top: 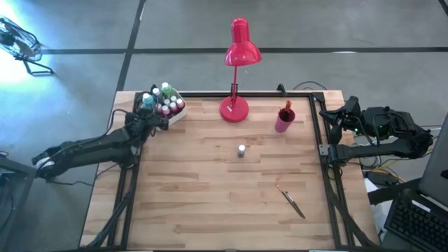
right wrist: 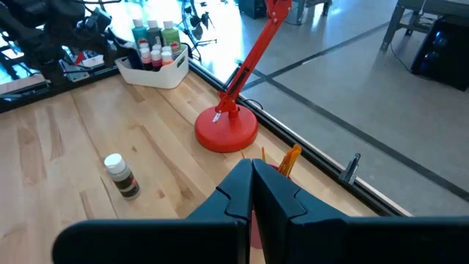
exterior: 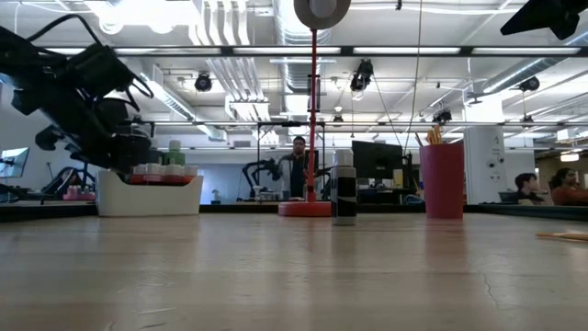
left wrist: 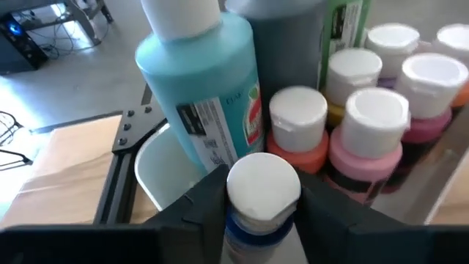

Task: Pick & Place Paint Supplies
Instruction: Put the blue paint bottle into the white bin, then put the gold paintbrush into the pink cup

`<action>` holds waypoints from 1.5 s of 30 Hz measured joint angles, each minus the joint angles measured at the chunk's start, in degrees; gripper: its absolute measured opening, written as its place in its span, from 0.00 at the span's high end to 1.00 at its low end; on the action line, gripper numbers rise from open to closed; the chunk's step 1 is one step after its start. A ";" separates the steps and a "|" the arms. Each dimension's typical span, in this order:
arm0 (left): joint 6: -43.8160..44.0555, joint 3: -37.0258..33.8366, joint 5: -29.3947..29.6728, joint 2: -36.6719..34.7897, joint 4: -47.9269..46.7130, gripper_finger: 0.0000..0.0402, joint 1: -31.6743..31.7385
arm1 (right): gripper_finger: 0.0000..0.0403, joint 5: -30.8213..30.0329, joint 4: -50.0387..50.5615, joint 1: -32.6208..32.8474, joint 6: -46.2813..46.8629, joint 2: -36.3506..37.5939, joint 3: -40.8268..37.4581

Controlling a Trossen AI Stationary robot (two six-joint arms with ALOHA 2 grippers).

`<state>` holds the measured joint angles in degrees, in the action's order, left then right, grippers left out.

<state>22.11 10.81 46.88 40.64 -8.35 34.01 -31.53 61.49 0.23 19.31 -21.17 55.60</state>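
Note:
A white tray [top: 176,116] at the table's far left corner holds several white-capped paint bottles [left wrist: 374,125] and taller teal and green ones [left wrist: 209,88]. My left gripper [left wrist: 262,213] hovers at the tray's near left corner [top: 150,115], opening around a small blue white-capped bottle [left wrist: 262,187]. A lone dark bottle [top: 241,150] stands upright mid-table. A paintbrush [top: 290,201] lies flat toward the near right. A pink cup [top: 284,119] holds brushes. My right gripper [right wrist: 253,198] is shut and waits at the table's right edge, beside the pink cup. My left gripper opens around the small blue bottle at its white cap [left wrist: 234,191], one finger [left wrist: 205,205] on each side. The fingers come slanting down from the table's near left. The bottle stays upright at the tray's corner; whether it stands in the tray or hangs clear, I cannot tell.
A red desk lamp [top: 236,70] stands on its round base at the far edge, between tray and pink cup. A black frame [top: 318,150] borders the table. Bare wood [top: 189,189] spreads over the near half. People sit in the room beyond the table.

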 joint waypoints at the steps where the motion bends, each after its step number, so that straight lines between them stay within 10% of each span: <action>1: -0.15 0.01 0.28 0.00 0.38 0.62 0.03 | 0.98 -0.01 0.00 0.00 0.00 0.00 0.01; 8: -1.01 0.58 0.40 -0.02 0.36 0.43 0.03 | 0.98 -0.01 0.00 0.00 0.00 0.00 -0.01; 25: -5.80 21.74 -1.33 -3.10 -17.35 0.42 -0.12 | 0.98 -0.02 0.00 0.00 0.00 0.00 0.01; 45: -4.09 30.72 -37.47 -0.66 -3.66 0.42 -7.45 | 0.98 -0.02 0.00 0.02 0.00 0.00 0.01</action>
<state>18.02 41.53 9.41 39.98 -12.02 26.56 -31.55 61.49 0.25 19.31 -21.17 55.61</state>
